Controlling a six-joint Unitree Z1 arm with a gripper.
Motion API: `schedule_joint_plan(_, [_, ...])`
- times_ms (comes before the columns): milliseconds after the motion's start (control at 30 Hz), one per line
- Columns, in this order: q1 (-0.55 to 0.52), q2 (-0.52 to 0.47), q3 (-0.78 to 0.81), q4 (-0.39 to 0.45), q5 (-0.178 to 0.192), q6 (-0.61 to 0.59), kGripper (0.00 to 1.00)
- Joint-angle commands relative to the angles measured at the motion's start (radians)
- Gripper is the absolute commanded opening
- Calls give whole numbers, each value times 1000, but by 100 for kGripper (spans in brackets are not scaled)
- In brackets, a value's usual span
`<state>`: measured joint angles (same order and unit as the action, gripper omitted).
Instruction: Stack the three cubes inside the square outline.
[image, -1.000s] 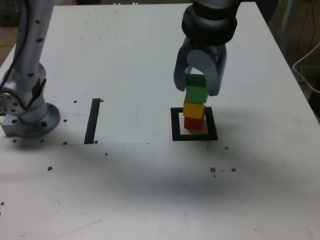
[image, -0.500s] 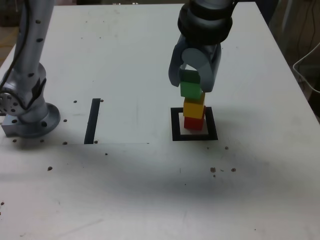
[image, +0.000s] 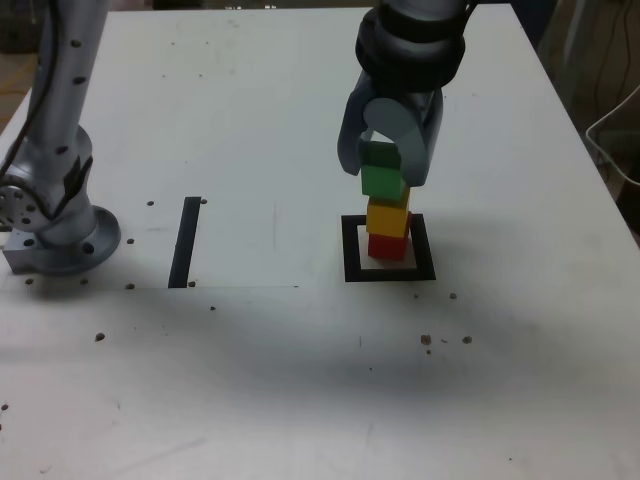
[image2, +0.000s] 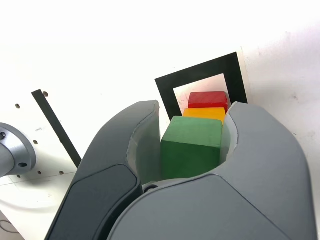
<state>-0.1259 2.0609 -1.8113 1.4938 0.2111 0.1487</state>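
Observation:
Inside the black tape square outline the red cube rests on the white centre, and the yellow cube sits on top of it. My gripper is shut on the green cube, which sits at the yellow cube's top, shifted slightly toward the exterior view's left. Whether they touch is unclear. The wrist view shows the green cube clamped between the grey fingers, with the yellow cube, red cube and outline beyond it.
The arm's grey base stands at the exterior view's left, with a single straight black tape strip beside it. Small dark specks dot the white table. A white cable hangs past the table's right edge.
The gripper has shifted a little toward the exterior view's left with the green cube still in it. The yellow and red cubes have stayed put.

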Motion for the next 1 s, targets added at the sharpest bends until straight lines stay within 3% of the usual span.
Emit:
schedule_joint_plan(0, [-1, -1, 3, -2, -1, -1, 22])
schedule_joint_plan(433, [-8, -2, 4, -21, -22, -1, 28])
schedule_joint_plan(567, [-11, -1, 9, -27, -24, -1, 34])
schedule_joint_plan(700, [-11, -1, 14, -27, -18, -1, 53])
schedule_joint_plan(867, [-11, -2, 18, -28, 8, -1, 86])
schedule_joint_plan(967, [-11, -4, 17, -27, 24, -1, 98])
